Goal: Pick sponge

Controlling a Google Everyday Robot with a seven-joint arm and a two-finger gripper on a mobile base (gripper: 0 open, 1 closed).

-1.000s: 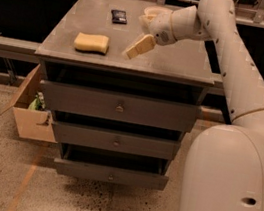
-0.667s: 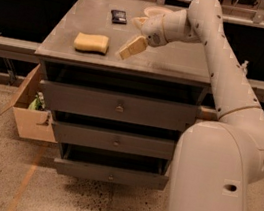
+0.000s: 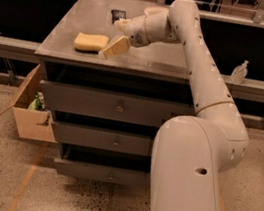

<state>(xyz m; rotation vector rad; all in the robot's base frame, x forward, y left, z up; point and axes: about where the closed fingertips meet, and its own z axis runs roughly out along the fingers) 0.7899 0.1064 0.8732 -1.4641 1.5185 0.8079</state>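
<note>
— Where do we see the sponge (image 3: pixel 91 42)?
— Flat on the tabletop (image 3: pixel 154 63), near its front left edge.
— And the gripper (image 3: pixel 115 47)?
— Just right of the sponge, angled down toward it. It is open.
</note>
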